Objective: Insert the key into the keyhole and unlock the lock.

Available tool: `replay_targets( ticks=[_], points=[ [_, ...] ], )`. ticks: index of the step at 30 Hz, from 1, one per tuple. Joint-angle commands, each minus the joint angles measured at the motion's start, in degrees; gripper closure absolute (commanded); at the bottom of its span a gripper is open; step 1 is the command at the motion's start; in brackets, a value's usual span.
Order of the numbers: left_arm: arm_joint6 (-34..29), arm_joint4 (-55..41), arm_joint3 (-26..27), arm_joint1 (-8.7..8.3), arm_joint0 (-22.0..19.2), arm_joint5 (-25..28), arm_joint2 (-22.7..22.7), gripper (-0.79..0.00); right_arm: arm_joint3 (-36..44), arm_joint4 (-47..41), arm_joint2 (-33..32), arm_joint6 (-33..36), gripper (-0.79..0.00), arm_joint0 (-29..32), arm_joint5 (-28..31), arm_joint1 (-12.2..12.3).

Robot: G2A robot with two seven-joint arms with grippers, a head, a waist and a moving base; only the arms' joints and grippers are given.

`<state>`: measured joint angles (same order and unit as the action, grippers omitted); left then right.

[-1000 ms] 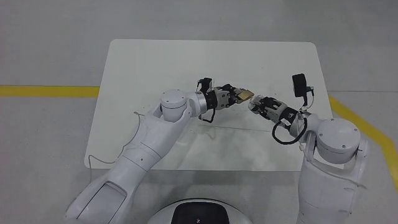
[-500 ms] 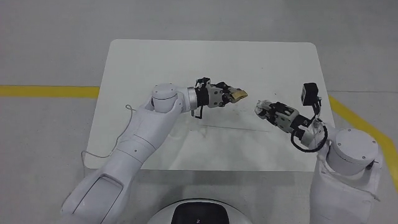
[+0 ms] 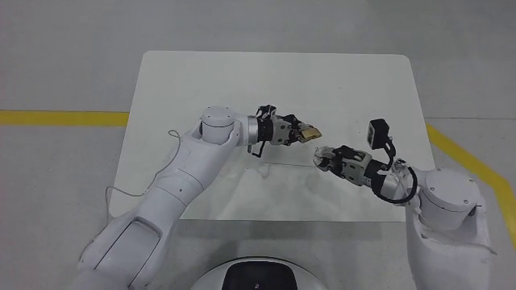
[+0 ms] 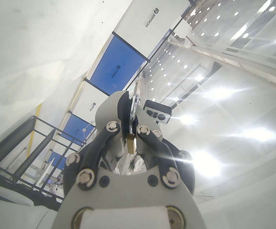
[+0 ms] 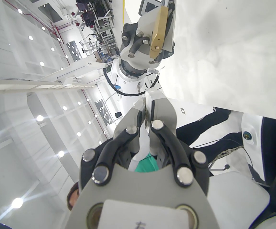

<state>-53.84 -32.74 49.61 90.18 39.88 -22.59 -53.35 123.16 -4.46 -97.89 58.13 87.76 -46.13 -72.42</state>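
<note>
1. The left end effector is held above the middle of the white bench. Its fingers are clamped on the lock, a brass padlock, and grip it at the silver shackle.
2. The lock is clear of the bench surface. In the right wrist view, its brass end face carries the keyhole and is turned toward the right end effector.
3. The right end effector is above the bench, near the lock but apart from it. Its fingers are drawn narrow on the key, a thin metal piece seen edge-on between the pads.
4. The key is not in the keyhole. A gap separates the key tip from the brass face.
5. Markings:
   - The white and blue wall panels in the left wrist view each carry a small printed mark.
   - A white label on the right wrist housing shows one character, cut off at the frame edge.
6. A yellow line runs across the floor beside the bench.
</note>
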Motion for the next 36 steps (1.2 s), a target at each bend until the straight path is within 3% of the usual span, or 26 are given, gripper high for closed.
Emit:
replay_targets(
  ticks=[1, 6, 13, 36],
  points=[
    [-0.06, -0.1, 0.19, -0.01, 0.25, 0.62, 0.03, 0.0, -0.02, -2.26, 0.54, -1.66, 0.0, -0.42, -1.71, 1.46],
    [0.82, 0.41, 1.25, -0.12, 0.81, 1.78, 0.13, 0.0, 0.0, -6.4, 1.67, -7.15, 0.0, -2.6, -7.19, 5.14],
    [3.67, 0.98, 3.4, -0.22, 1.76, 1.54, 0.24, 0.0, 0.13, -7.91, 3.78, -11.54, 0.0, -4.58, -11.56, 7.86],
    [4.8, -1.21, 5.77, -0.25, 2.25, -1.75, 0.53, 0.0, -1.69, -10.47, 7.76, -15.3, 0.0, -6.94, -11.06, 10.18]
  ],
)
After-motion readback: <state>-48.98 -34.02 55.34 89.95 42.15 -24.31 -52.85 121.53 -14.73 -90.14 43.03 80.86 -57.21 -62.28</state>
